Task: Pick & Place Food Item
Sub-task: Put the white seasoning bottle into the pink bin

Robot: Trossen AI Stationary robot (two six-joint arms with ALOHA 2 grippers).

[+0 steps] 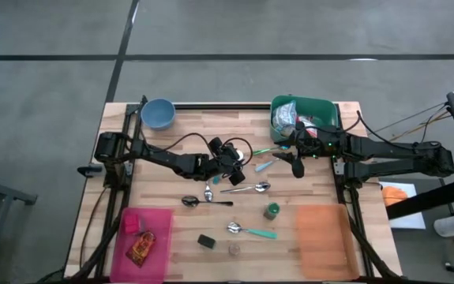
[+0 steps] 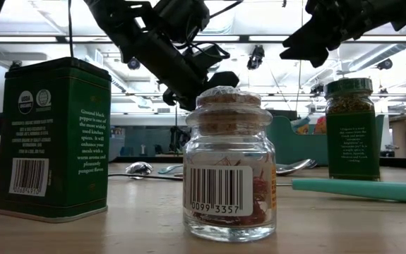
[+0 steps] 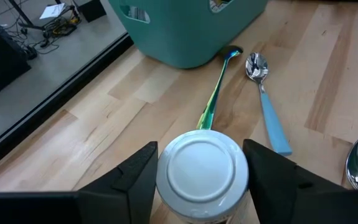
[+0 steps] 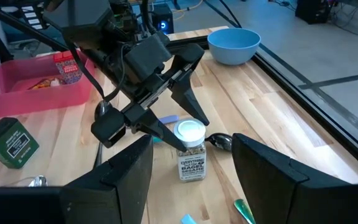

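Left gripper [image 4: 182, 127] part open around white-lidded clear seasoning jar [image 4: 191, 151], one finger each side of lid; jar upright on light wooden worktop [image 1: 321, 189], mid-table, near teal-handled spoon [image 3: 264, 93] and green bin [image 1: 319, 111]. Right gripper [image 1: 296, 167] hovers just beside, fingers apart, holding nothing. Blue bowl [image 1: 158, 113] at far corner.

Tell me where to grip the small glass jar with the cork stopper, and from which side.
Grip the glass jar around its round body below the wide cork stopper, fingers coming from above. It stands upright and apart from the green tin, and the stopper's rim would likely keep it from slipping.
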